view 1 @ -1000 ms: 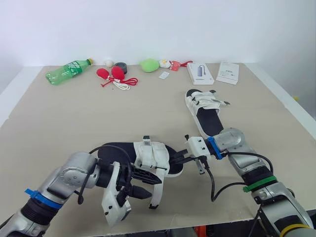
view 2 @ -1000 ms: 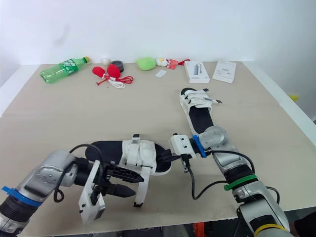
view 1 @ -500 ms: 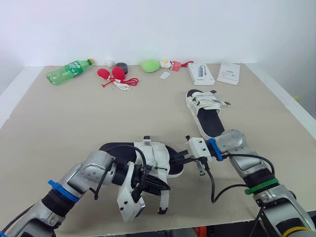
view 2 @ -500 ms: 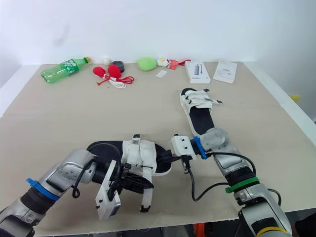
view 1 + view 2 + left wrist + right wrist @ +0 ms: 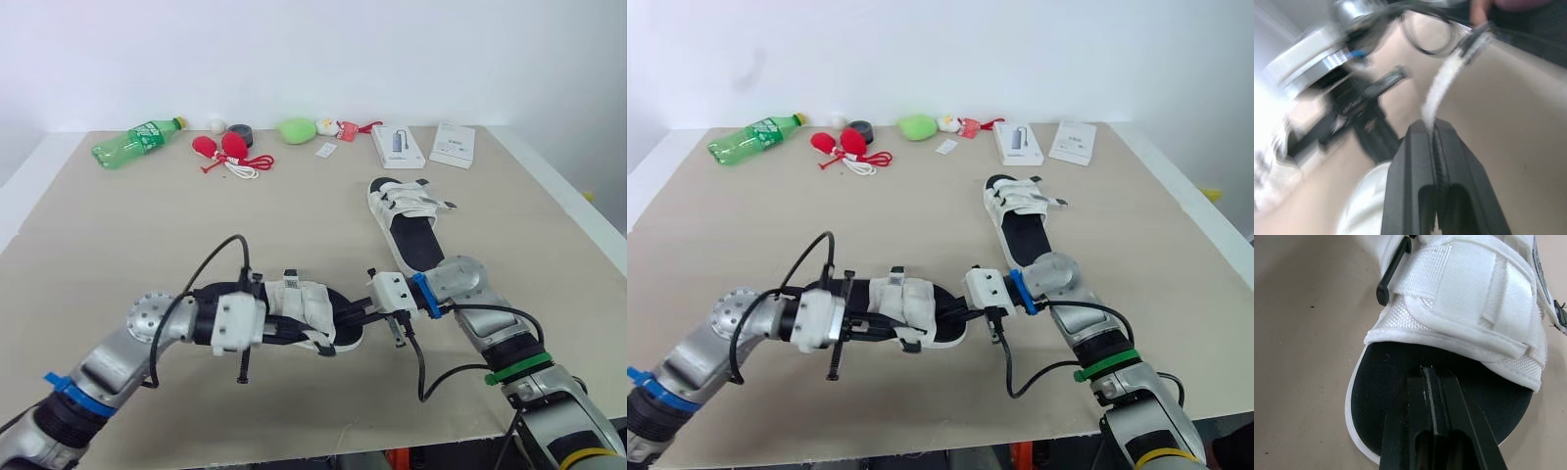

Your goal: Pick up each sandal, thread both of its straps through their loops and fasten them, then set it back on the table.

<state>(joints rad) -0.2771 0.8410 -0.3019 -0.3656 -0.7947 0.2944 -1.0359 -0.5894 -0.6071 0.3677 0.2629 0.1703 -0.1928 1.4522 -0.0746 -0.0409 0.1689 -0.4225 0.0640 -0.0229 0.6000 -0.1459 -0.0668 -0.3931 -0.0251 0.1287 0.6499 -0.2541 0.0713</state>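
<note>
Near sandal (image 5: 306, 311) lies flat on the table (image 5: 108, 245), near edge, roughly centre, toe pointing right. Left gripper (image 5: 1433, 129) comes in from the left over the upper, fingers clamped shut on a white strap (image 5: 1442, 88) that sticks out past the tips. Right gripper (image 5: 1426, 372) comes in from the right, fingers closed together, tips on the black footbed at the toe; can't tell if it actually pinches anything. The left wrist housing and its looping black cable (image 5: 223, 262) cover the heel half of the sandal. Second sandal (image 5: 407, 217) lies far right, well apart from the first, with the right forearm just near of its heel end. Clutter along the far edge, well away from both: green bottle (image 5: 136, 141), red items with cord (image 5: 223, 148), grey tape roll (image 5: 239, 132), green lump (image 5: 295, 128), small white card (image 5: 325, 149), two white boxes (image 5: 398, 145) (image 5: 452, 144).
</note>
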